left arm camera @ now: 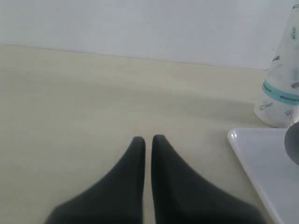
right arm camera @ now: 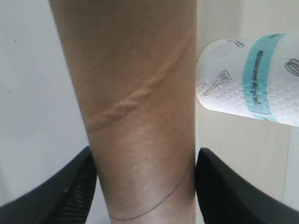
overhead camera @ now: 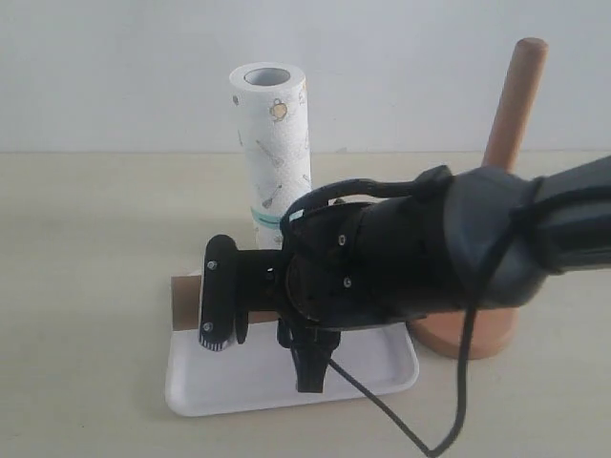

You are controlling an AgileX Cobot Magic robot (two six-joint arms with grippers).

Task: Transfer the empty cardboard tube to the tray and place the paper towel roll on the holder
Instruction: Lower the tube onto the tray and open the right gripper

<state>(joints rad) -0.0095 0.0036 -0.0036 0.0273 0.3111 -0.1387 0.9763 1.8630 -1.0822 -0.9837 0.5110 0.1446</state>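
Observation:
The empty cardboard tube (overhead camera: 183,300) lies level over the far side of the white tray (overhead camera: 382,367); whether it rests on the tray I cannot tell. My right gripper (overhead camera: 260,329) reaches across from the right and is shut on the tube (right arm camera: 140,116), a black finger (right arm camera: 60,196) pressed on each side. The paper towel roll (overhead camera: 271,143) stands upright just behind the tray, teal band low; it shows as well in the right wrist view (right arm camera: 252,79). The wooden holder (overhead camera: 513,100) stands at right, its dowel bare. My left gripper (left arm camera: 145,140) is shut, holding nothing, over bare table beside the tray (left arm camera: 261,163).
The right arm's black body (overhead camera: 430,248) and its cable (overhead camera: 458,401) cover much of the tray and the holder's disc base (overhead camera: 482,334). A pale wall runs behind the table. The paper towel roll's foot (left arm camera: 280,93) stands near the tray corner.

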